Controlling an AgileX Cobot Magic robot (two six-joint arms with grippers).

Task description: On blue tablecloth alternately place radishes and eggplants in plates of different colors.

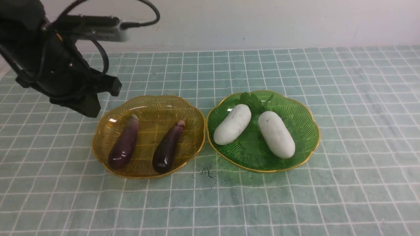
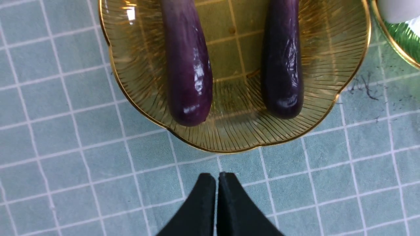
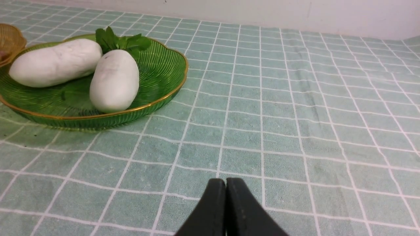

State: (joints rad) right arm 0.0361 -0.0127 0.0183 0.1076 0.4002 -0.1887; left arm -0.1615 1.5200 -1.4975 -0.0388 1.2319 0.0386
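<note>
**Both plates loaded, both grippers empty**

Blue tablecloth is lying flat under everything. Amber plate is sitting left of centre, green plate just beside it on the right, rims nearly touching.

Two eggplants are lying side by side in the amber plate, apart: left eggplant, right eggplant, stem ends pointing away from the robot. Two radishes are resting in the green plate: left radish, right radish, leaves at the far ends.

Left gripper is hovering above the cloth beside the amber plate, jaws pressed together, holding nothing. Right gripper is sitting low over bare cloth, well apart from the green plate, jaws likewise closed and empty.
</note>
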